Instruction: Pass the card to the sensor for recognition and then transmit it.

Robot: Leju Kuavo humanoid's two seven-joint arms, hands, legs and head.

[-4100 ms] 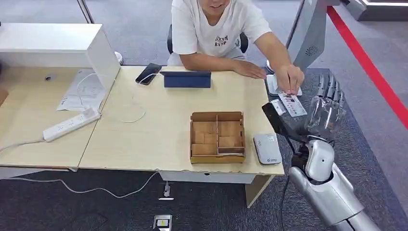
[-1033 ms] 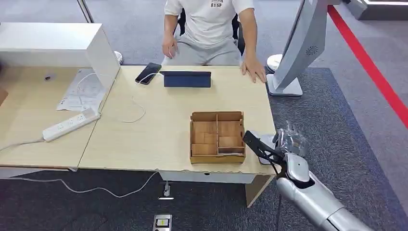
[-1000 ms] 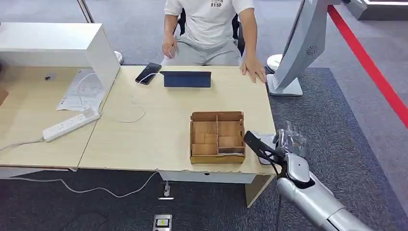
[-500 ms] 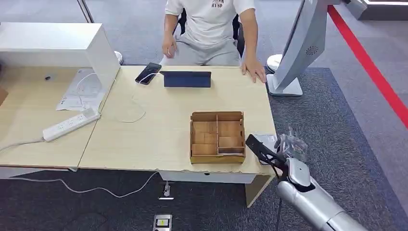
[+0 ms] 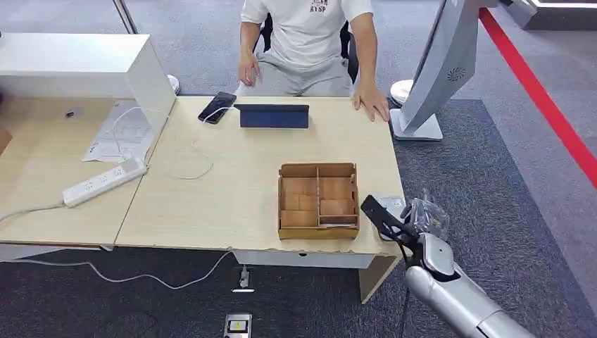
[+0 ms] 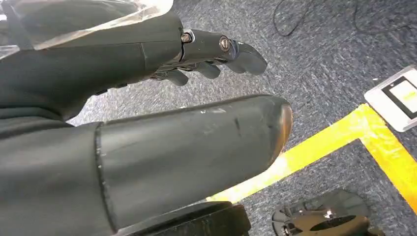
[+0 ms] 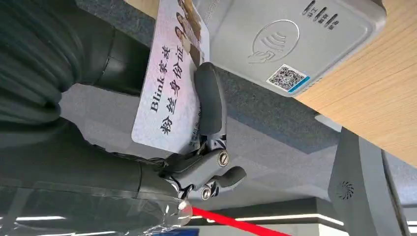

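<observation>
Card (image 7: pixel 172 93) pinched in the right hand (image 7: pixel 196 147), hovering right by the sensor (image 7: pixel 290 44) at the desk (image 5: pixel 232 190) corner. Cardboard tray (image 5: pixel 318 201) just left of the sensor, tablet (image 5: pixel 274 115) and person (image 5: pixel 306 42) well beyond. Open carpet past the desk edge. Left hand (image 6: pixel 147 98) loosely spread, holding nothing, above floor.

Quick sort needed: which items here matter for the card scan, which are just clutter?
In play:
card, held in the right hand
sensor, at the table's front right corner by the hand
person seated across the table

Clutter:
cardboard divider box
phone
tablet
power strip
papers
white cabinet
</observation>
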